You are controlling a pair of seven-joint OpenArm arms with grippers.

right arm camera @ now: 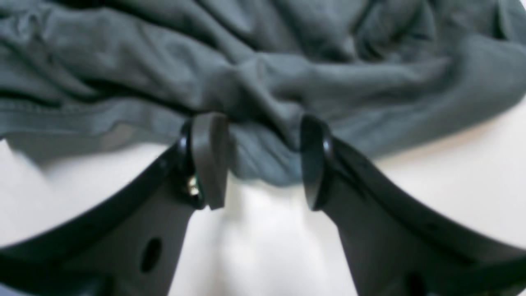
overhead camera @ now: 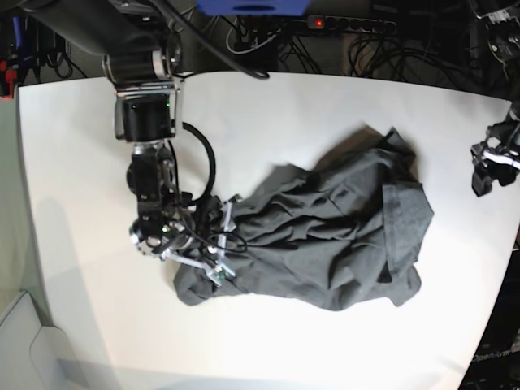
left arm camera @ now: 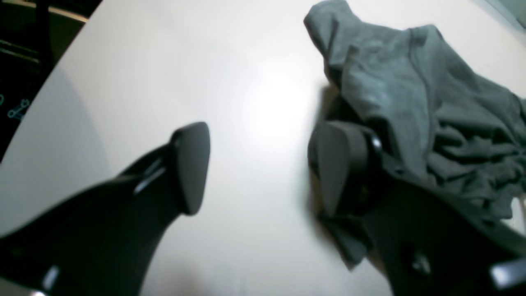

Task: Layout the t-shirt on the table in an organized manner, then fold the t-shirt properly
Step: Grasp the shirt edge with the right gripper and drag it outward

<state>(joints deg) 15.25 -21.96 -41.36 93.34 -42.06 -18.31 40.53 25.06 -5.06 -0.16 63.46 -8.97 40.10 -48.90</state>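
Risk first: my right pincer straddles a thick bunched fold at the near edge of the crumpled dark charcoal-grey cloth t-shirt. If I clamp here I likely catch several layers, and pulling would drag the whole heap across the large white smooth desk instead of spreading it. The fold could also slip out, since the jaws stand apart on either side of it and are not clamped.

Right arm reaches down from the far edge, wrist low over the shirt's corner, cable looped beside it.

My left pincer hangs apart over bare desk with nothing between its jaws; both fingers are well clear of the shirt's edge.

The shirt lies wrinkled mid-desk, not laid out yet.
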